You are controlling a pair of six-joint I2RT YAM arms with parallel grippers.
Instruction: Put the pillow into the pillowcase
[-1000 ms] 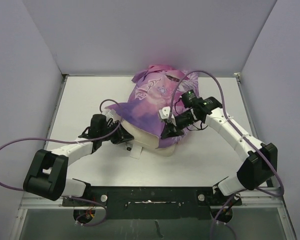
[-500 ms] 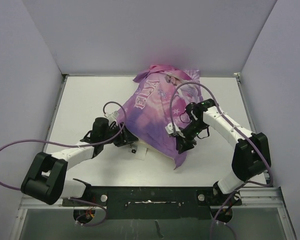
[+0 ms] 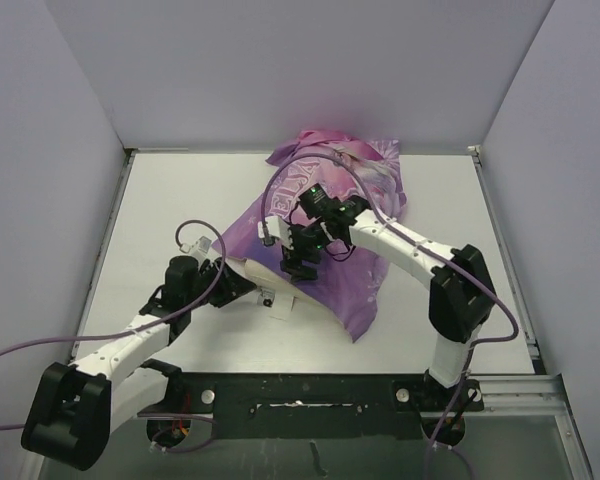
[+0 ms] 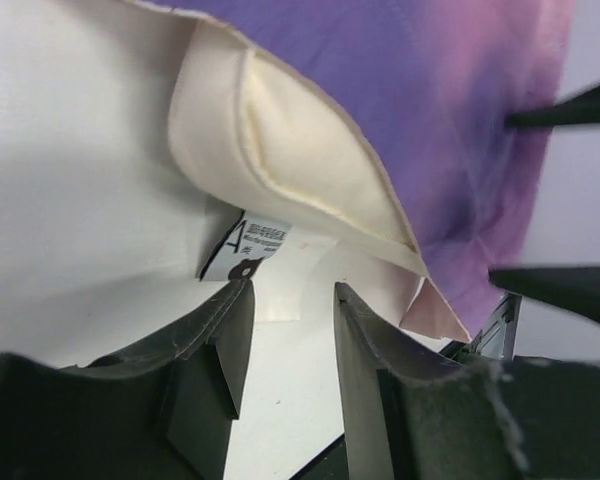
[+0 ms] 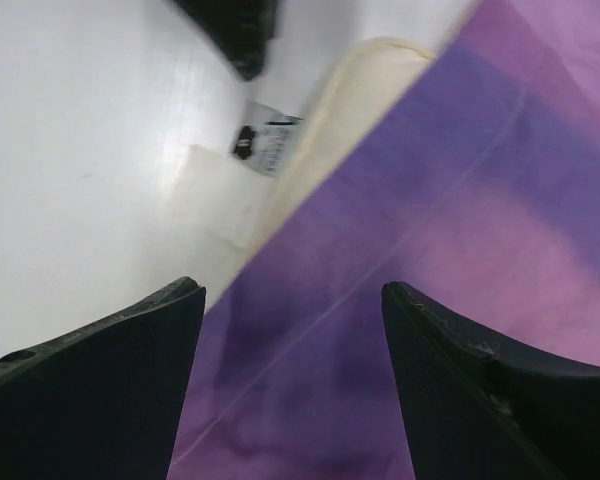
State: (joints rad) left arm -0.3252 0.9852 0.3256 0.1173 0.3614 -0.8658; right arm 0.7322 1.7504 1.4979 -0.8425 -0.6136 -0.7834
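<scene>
The purple-pink pillowcase (image 3: 345,255) lies draped over the cream pillow (image 3: 263,272), with only the pillow's near-left corner (image 4: 290,170) sticking out from under its edge. A small white tag (image 4: 250,245) with a bear face lies on the table beside that corner. My left gripper (image 3: 242,290) stands just short of the corner, open, with bare table between its fingers (image 4: 293,290). My right gripper (image 3: 298,263) hovers open over the pillowcase (image 5: 460,170) close to the exposed pillow edge (image 5: 350,110), holding nothing (image 5: 292,288).
The white table (image 3: 170,200) is closed in by pale walls at the back and both sides. Purple cables loop off each arm. The far end of the pillowcase is bunched up against the back wall (image 3: 325,140).
My right gripper let go of the pillowcase's near edge, opened, and swung left over the case toward the pillow's corner. My left arm drew back to the near left.
</scene>
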